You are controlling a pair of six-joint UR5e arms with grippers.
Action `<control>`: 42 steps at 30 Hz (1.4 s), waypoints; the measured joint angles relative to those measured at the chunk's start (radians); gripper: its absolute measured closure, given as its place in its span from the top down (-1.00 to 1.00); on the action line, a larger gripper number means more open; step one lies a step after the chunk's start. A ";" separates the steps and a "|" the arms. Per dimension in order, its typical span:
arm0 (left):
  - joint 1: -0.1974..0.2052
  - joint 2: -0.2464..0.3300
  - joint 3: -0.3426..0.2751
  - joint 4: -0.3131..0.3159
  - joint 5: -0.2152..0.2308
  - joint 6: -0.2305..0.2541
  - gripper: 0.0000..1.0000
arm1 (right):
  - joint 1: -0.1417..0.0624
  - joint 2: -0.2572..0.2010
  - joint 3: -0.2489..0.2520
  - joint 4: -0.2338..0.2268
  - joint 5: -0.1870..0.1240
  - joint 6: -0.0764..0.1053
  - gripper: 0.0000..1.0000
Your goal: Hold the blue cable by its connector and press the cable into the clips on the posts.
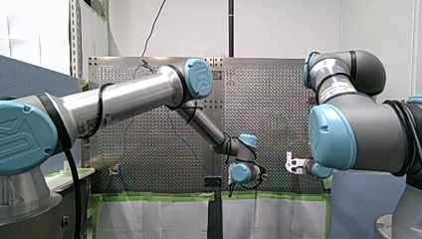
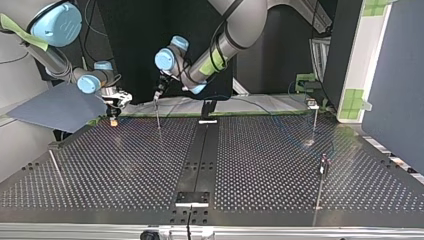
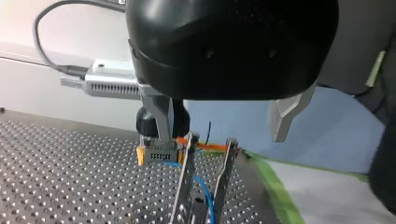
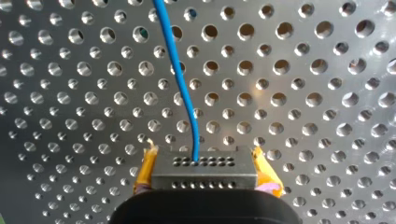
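Note:
The grey connector sits between the yellow pads of my right gripper, which is shut on it. The blue cable leaves the connector's face and runs out over the perforated table. In the left wrist view the same connector hangs just above the table, beside a post with two upright metal prongs. The blue cable passes between these prongs. My left gripper hovers above the post, open, with nothing between its metal fingers. In the top view it stands over a thin post, with my right gripper at its left.
More thin posts stand at the top view's right, and one leans at its left. A black rail runs down the middle of the table. Green tape marks the table's edge near the post.

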 joint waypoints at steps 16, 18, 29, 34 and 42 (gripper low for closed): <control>-0.016 0.148 -0.149 0.111 -0.102 0.009 1.00 | 0.000 0.000 0.000 0.001 -0.002 0.000 -1.00; -0.014 0.168 -0.169 0.115 -0.120 0.008 1.00 | 0.000 0.000 0.000 0.001 -0.003 0.000 -1.00; -0.008 0.279 -0.280 0.171 -0.165 -0.018 1.00 | 0.000 0.000 0.000 0.001 -0.010 -0.001 -1.00; -0.009 0.326 -0.327 0.205 -0.194 -0.037 1.00 | 0.001 0.000 0.000 0.001 -0.013 -0.001 -1.00; -0.012 0.414 -0.415 0.253 -0.280 -0.045 1.00 | 0.002 0.001 0.000 0.002 -0.019 -0.001 -1.00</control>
